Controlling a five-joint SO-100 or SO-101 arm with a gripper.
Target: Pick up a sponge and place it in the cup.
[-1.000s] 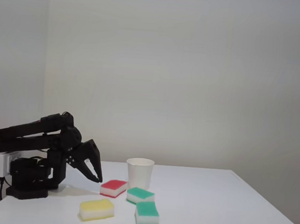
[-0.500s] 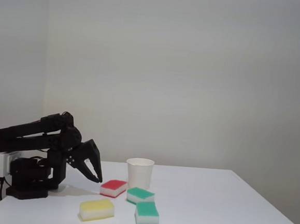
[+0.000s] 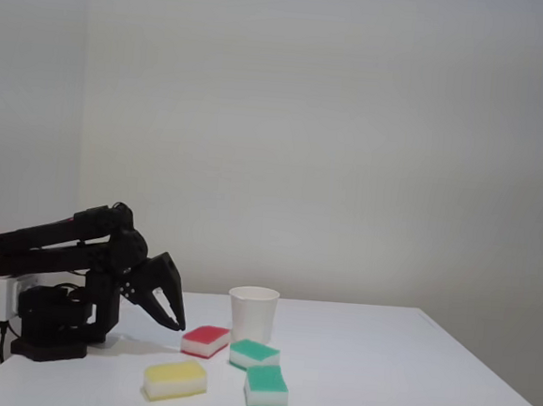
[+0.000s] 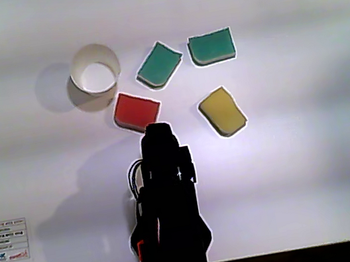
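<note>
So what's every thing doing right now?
tool: closed, holding nothing, above the table near the red sponge.
cup: upright, empty.
red sponge: flat on the table.
two green sponges: flat, apart from each other.
yellow sponge: flat, untouched.

Other view: the arm [image 4: 167, 206] covers the claw from above; jaw spacing cannot be read there. The arm's lower end runs into the dark band at the bottom edge. The arm's tip overlaps the near corner of the red sponge [image 4: 135, 109]. Labels [image 4: 4, 243] at the left edge of the desk [image 4: 315, 168] are too small to read.

Fixed view: the claw [image 3: 170, 317] is a dark silhouette; its fingers meet at the tips, contact surfaces not resolvable. The cup [image 3: 252, 312] interior is hidden by its rim. The desk's front is cut by the bottom edge.
</note>
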